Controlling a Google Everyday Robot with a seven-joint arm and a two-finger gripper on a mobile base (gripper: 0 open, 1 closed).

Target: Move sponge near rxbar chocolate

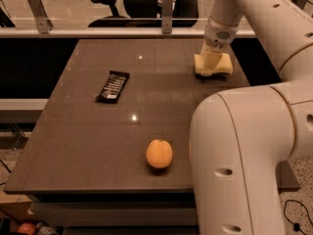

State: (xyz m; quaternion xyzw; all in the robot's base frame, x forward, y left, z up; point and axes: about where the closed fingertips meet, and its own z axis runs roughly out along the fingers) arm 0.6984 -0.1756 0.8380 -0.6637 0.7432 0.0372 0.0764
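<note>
Sponge [223,66]: pale yellow block at the far right of the counter [73,146], with a dark shadow beneath it.
Pincer [212,61]: reaches down onto the sponge's middle and pinches it.
Rxbar chocolate [113,85]: black bar lying flat on the left half, well apart from the sponge.
Orange [159,153]: near the front edge.
Arm [244,155]: white, fills the right foreground.

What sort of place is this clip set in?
Probably an office or lab: an office chair behind a railed partition, a brown table. The gripper is at the sponge near the table's far edge.
</note>
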